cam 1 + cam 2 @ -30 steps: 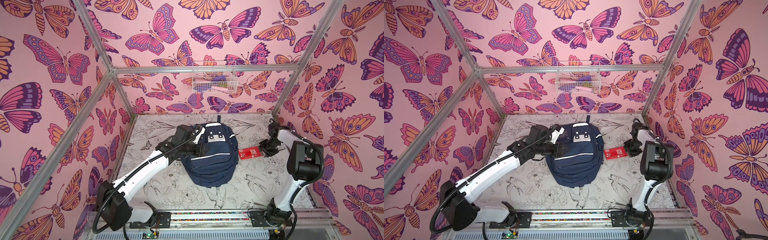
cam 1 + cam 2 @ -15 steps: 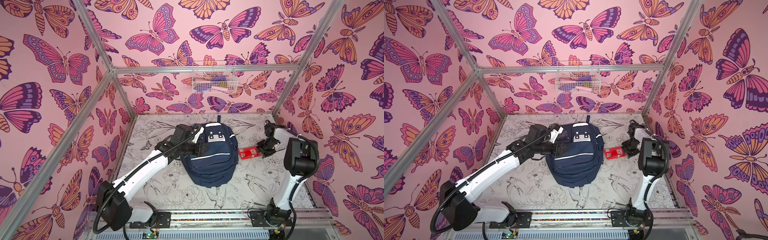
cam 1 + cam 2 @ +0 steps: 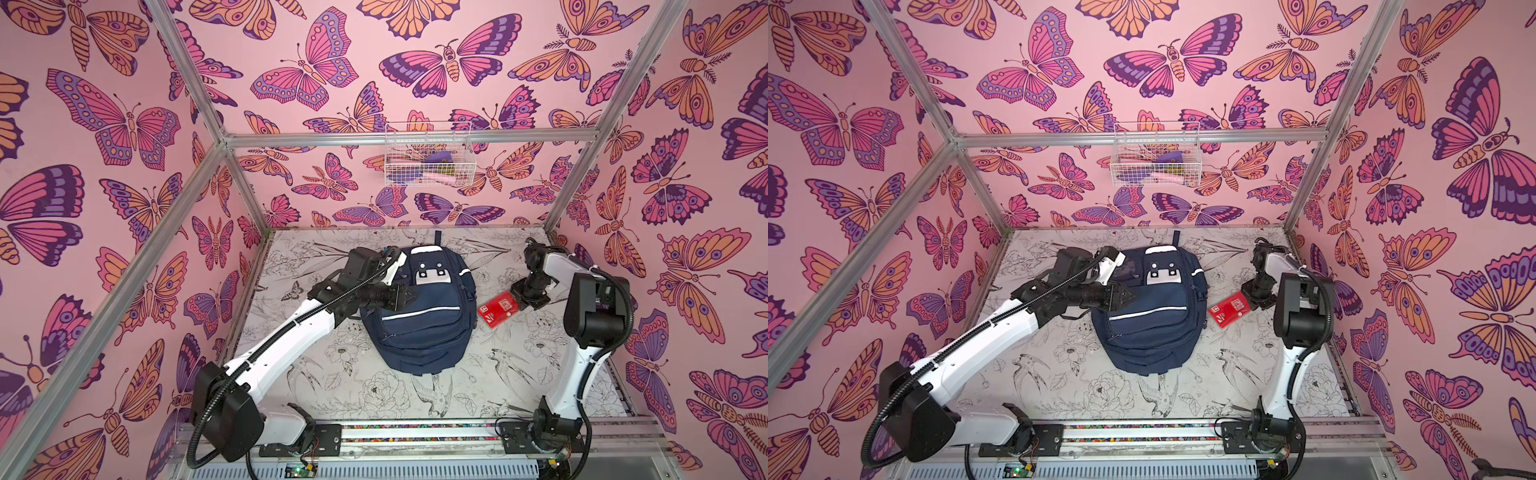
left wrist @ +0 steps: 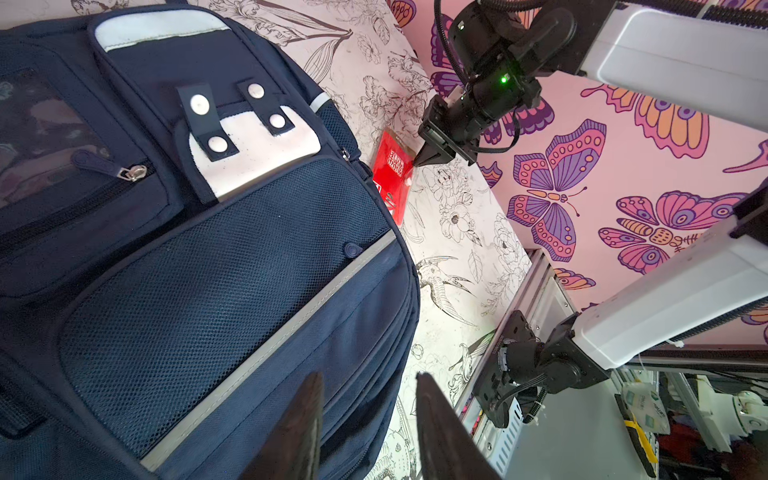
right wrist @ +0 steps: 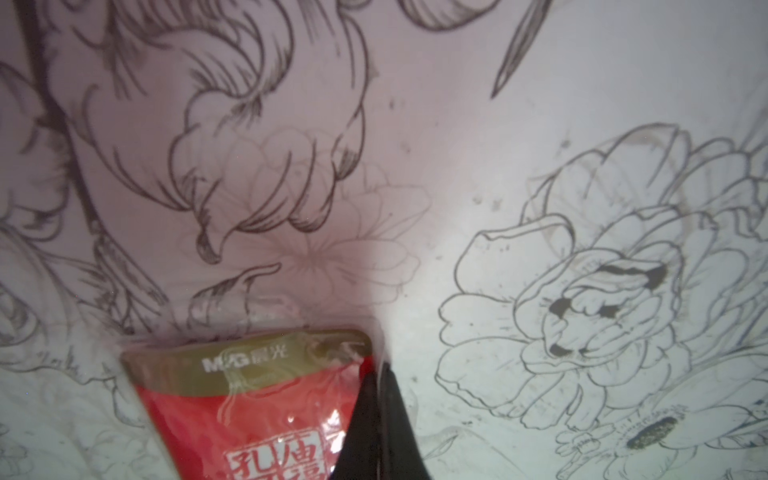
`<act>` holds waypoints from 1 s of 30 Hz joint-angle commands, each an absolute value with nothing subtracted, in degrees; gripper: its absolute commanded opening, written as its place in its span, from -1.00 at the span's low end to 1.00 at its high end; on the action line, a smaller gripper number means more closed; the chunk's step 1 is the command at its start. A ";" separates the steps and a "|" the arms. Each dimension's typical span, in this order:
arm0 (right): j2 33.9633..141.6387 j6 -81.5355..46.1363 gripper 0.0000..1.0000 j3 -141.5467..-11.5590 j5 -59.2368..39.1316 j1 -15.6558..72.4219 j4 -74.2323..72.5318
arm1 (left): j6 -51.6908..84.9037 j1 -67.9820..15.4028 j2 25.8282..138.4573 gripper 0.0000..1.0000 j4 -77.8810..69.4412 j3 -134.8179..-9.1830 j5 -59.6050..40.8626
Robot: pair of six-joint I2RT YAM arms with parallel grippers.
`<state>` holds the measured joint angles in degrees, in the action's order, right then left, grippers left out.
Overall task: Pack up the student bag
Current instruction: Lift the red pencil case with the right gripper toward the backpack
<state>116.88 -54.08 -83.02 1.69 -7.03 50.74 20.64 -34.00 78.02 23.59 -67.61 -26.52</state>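
The student bag point(image 3: 419, 328) point(image 3: 1150, 332), navy with white stripes and a white patch, lies flat mid-table. My left gripper point(image 3: 409, 296) point(image 3: 1130, 296) hovers over its upper left part. In the left wrist view this gripper point(image 4: 370, 386) is open, with nothing between its fingers point(image 4: 309, 411) above the bag point(image 4: 187, 249). A red packet point(image 3: 498, 309) point(image 3: 1229, 311) point(image 4: 390, 178) lies on the table just right of the bag. My right gripper point(image 3: 519, 302) point(image 3: 1246, 297) point(image 5: 376, 374) is shut on the packet's point(image 5: 249, 399) clear outer edge, low at the table.
A white wire basket point(image 3: 428, 160) with purple and pink items hangs on the back wall. Butterfly-papered walls close in the left, back and right. The arms' base rail point(image 3: 415, 432) runs along the table's front edge.
My right gripper has closed on the red packet's edge after shifting slightly toward it. The left arm and the bag have barely moved.
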 commanded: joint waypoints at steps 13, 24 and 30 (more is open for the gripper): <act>83.66 -39.49 -1.00 -76.55 -2.84 -3.24 48.22 | 36.28 -33.52 77.88 0.11 5.48 -63.42 -39.47; 68.18 -42.92 -1.00 -76.80 -25.75 7.16 35.30 | 44.03 -33.84 81.24 0.19 -34.52 -54.27 -41.55; 66.97 -52.26 -1.00 -75.17 -32.58 12.42 21.68 | 44.03 -33.98 81.30 0.19 -37.52 -53.40 -41.55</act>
